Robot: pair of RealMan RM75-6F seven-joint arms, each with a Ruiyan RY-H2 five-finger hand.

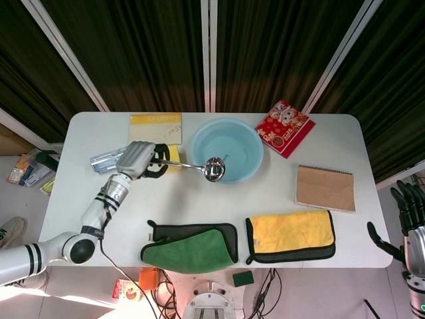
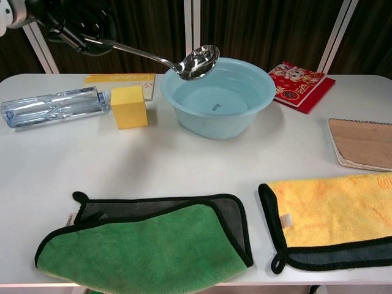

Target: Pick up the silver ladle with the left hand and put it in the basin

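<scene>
**Mia:** Where was the silver ladle (image 2: 160,59)?

**Ben:** It was up in the air. The left hand (image 1: 138,159) held it by the end of its long handle, with the fingers wrapped around it. The round bowl of the ladle hung just over the near left rim of the blue basin (image 2: 239,119). From the chest view it sat above the rim, not down inside.

**Mia:** Was anything in the basin?

**Ben:** It looked bare inside. I could not tell if there was water.

**Mia:** And the right hand (image 1: 412,219)?

**Ben:** It was far off, past the right edge of the table (image 1: 199,199). It held nothing and its fingers were spread apart.

**Mia:** What else was on the table?

**Ben:** A clear bottle (image 2: 52,106) lay on its side at the left. Just beside it stood a yellow block (image 2: 129,106), near the basin. Behind those lay a flat yellow booklet (image 1: 155,127). A red packet (image 1: 285,127) lay to the right of the basin. A brown notebook (image 1: 325,188) lay further right, well apart from the basin.

**Mia:** And at the front?

**Ben:** Two cloths. A green cloth (image 2: 147,251), folded over, lay on the left. A yellow cloth (image 2: 334,217) lay on the right. Both had black edges, and they were near each other but not touching.
</scene>
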